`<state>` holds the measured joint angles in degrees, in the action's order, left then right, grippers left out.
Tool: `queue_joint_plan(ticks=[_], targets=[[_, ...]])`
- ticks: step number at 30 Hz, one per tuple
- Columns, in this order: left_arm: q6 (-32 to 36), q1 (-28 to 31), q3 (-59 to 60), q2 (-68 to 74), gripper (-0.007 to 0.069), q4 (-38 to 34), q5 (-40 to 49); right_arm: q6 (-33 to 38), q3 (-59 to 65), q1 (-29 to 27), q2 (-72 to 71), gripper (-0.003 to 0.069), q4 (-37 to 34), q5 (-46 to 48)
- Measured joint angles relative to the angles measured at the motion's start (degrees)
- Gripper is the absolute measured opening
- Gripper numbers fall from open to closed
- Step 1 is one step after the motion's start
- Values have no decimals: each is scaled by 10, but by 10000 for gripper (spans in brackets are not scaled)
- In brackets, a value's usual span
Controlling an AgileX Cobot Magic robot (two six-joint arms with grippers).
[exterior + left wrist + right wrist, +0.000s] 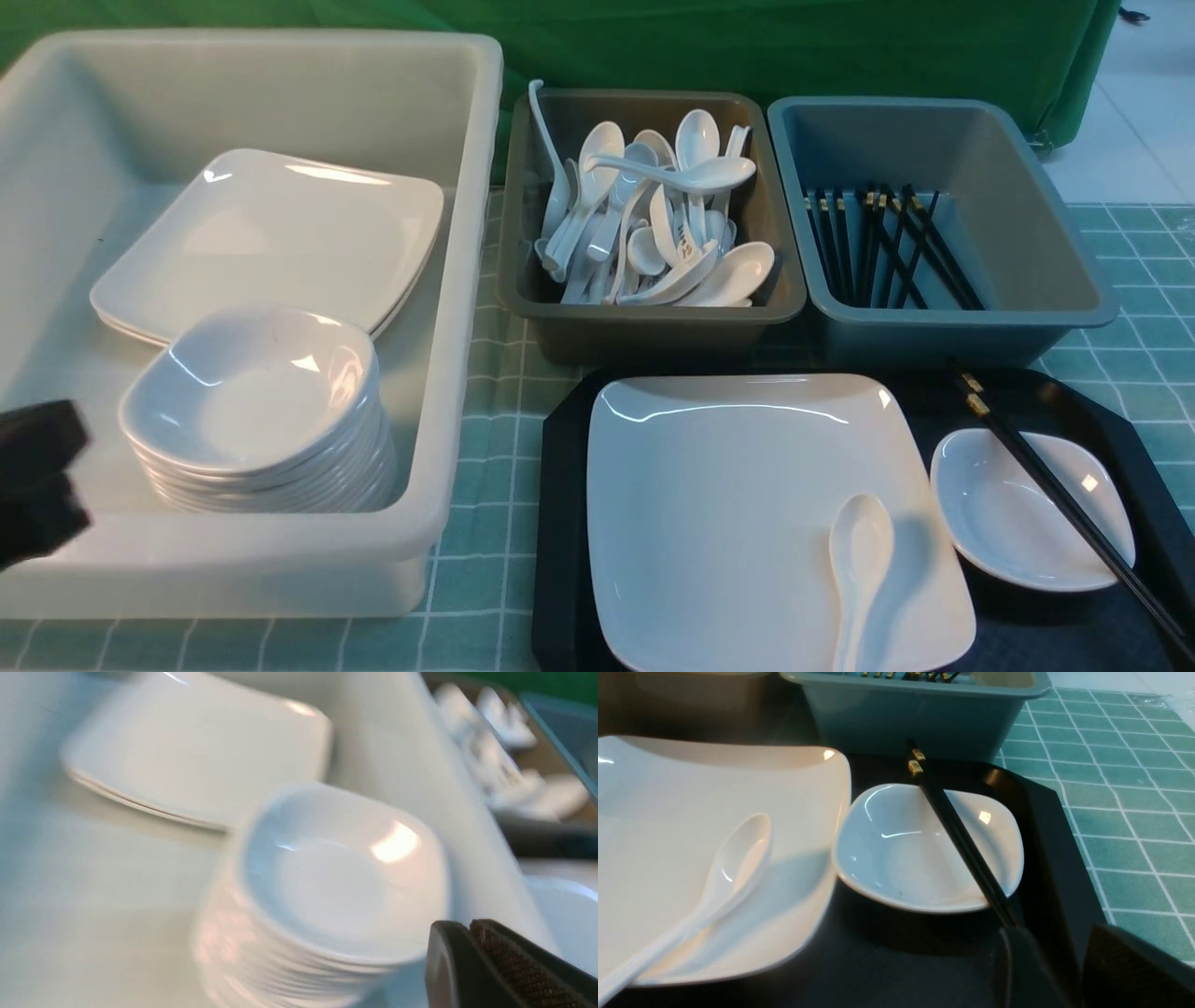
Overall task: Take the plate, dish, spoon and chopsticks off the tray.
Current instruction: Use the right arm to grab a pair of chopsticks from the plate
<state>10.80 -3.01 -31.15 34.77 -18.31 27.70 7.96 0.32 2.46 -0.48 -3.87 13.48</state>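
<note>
**Chopsticks run straight away from the right pincer**

The right gripper (1054,935) hangs low over the near right part of the tray (1045,826). Its jaws are parted, with only black tray floor showing between them, and it grasps nothing that I can see. The thin tips of the chopsticks (959,835) vanish behind one side of the pincer, so the pair begins right at it, just off the gap. From there their long axis runs directly away from the pincer. It crosses the rim of the small dish (901,858) they rest on and ends at the gold-banded thick ends, just short of the blue-grey tub (896,714) holding other chopsticks.

I'd say the next grasp depends on that line, because the jaws have to straddle the pair across it. Left of the dish, the spoon (733,863) lies on the plate (691,788).

The left gripper (37,481) is clenched and empty. It sits well apart over the white tub (457,373), beside the stack of dishes (261,439), so the right arm is plainly nearer.
</note>
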Motion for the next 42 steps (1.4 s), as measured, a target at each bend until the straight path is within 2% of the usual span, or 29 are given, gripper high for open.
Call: queue_joint_plan(ticks=[3, 4, 8, 11, 13, 18, 20, 21, 24, 26, 27, 28, 29, 31, 34, 39, 40, 42], targets=[[41, -67, -28, 58, 18, -12, 9, 0, 0, 0, 0, 242, 0, 0], [57, -111, -45, 101, 18, -14, -4, 0, 0, 0, 0, 242, 0, 0], [67, -170, -54, 150, 18, -14, -45, 0, 0, 0, 0, 242, 0, -4], [68, -203, -56, 172, 18, -28, -46, -27, 0, 0, 0, 242, -14, -53], [68, -213, -56, 171, 18, -56, -35, -103, 0, 0, 0, 242, -45, -123], [68, -215, -56, 163, 18, -73, -25, -236, 0, 0, 0, 242, -58, -242], [68, -215, -56, 163, 18, -73, -24, -257, 0, 0, 0, 242, -59, -261], [68, -215, -56, 163, 18, -74, -19, -296, 0, 0, 0, 242, -58, -277], [87, -215, -57, 163, 18, -78, -8, -317, -22, 2, 12, 216, -51, -221], [121, -215, -67, 163, 18, -91, 9, -275, -92, 22, 72, 166, -42, -108], [141, -215, -77, 163, 18, -100, 19, -228, -138, 43, 121, 146, -41, -42], [154, -215, -84, 163, 18, -106, 22, -202, -162, 54, 149, 141, -40, -25], [167, -215, -91, 163, 18, -114, 24, -145, -219, 75, 221, 136, -38, 34], [193, -215, -114, 163, 18, -125, 26, -80, -295, 110, 343, 135, -33, 112], [207, -215, -129, 163, 18, -129, 26, -23, -378, 134, 473, 137, -32, 176], [210, -215, -134, 143, 18, -128, 51, 25, -491, 125, 693, 151, -1, 258], [210, -215, -134, 140, 18, -128, 52, 25, -495, 123, 693, 152, -1, 258], [212, -215, -135, 114, 18, -128, 67, 37, -548, 87, 783, 174, 12, 295]])
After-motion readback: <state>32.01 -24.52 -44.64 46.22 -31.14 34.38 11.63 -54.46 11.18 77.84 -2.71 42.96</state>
